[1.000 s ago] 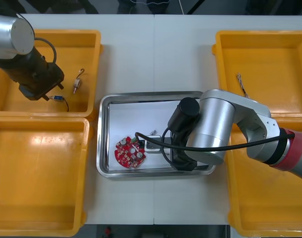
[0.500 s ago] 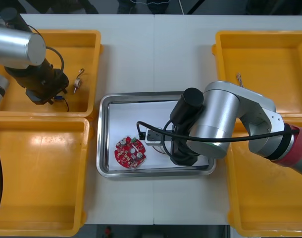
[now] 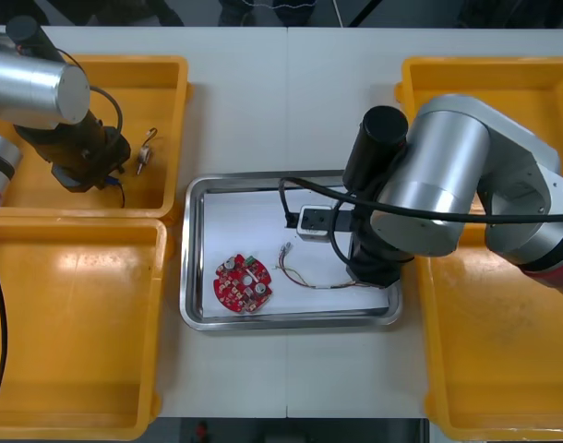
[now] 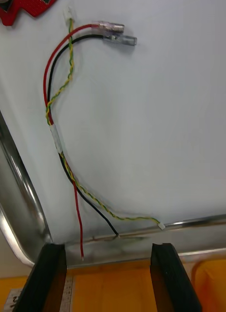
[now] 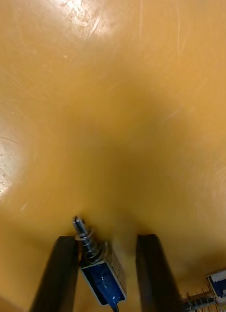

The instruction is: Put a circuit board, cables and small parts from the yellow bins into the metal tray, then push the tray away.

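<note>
My right gripper (image 4: 107, 246): low over the metal tray (image 4: 19, 195), at its right near part. Fingers wide apart, nothing between them. Just past the fingertips the red and yellow cable (image 4: 59, 141) lies loose on the tray's white floor, with a black lead running alongside it. Round red circuit board (image 3: 243, 283): flat in the tray's left near part, close to the cable's far end.

My left gripper (image 5: 105, 239): down in the yellow bin (image 3: 166, 92) left of the tray's far corner. Fingers straddle a blue small metal part (image 5: 103, 278) with a spring. Bin floor shows beside one finger, so it is not clamped. Second small metal part (image 3: 145, 152): same bin, on the tray side.
</note>
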Controlling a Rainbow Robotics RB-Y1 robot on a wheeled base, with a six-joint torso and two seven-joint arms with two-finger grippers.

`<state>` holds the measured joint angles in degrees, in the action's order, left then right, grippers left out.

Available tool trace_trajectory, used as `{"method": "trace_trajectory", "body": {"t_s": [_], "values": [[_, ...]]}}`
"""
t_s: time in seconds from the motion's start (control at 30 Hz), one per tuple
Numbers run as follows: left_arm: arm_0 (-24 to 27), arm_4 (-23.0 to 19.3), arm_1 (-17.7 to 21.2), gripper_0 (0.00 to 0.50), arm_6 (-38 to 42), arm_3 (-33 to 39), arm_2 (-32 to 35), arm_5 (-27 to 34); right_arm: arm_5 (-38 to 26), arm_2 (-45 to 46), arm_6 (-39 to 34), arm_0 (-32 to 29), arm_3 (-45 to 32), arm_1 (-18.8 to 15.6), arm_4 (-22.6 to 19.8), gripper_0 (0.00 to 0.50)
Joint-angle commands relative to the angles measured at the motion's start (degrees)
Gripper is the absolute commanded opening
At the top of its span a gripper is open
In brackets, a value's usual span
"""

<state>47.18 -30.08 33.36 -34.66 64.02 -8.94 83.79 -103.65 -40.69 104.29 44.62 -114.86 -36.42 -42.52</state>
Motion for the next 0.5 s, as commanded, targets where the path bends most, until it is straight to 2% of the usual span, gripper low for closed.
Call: {"method": "trace_trajectory", "body": {"t_s": [0.03,0.07,0.33,0.5], "values": [[2.1,0.5,-1.0,0.0,3.3,-0.3,-1.3,-0.5,-4.7,4.8,-2.3,2.9,-2.2,1.0,-1.7,0.5],[2.1,0.4,-1.0,0.0,3.2,-0.3,-1.3,-0.4,-6.3,5.8,-2.5,3.2,-2.2,1.0,-1.9,0.5],[2.1,-0.2,-0.9,0.001,2.8,-0.3,-0.8,-0.5,-6.4,12.7,-3.7,6.2,-2.3,0.9,-1.6,0.5],[2.1,-0.3,-0.5,0.002,1.8,0.2,0.9,0.1,-6.4,14.8,-4.2,7.7,-2.2,-0.5,-1.4,0.5]]}}
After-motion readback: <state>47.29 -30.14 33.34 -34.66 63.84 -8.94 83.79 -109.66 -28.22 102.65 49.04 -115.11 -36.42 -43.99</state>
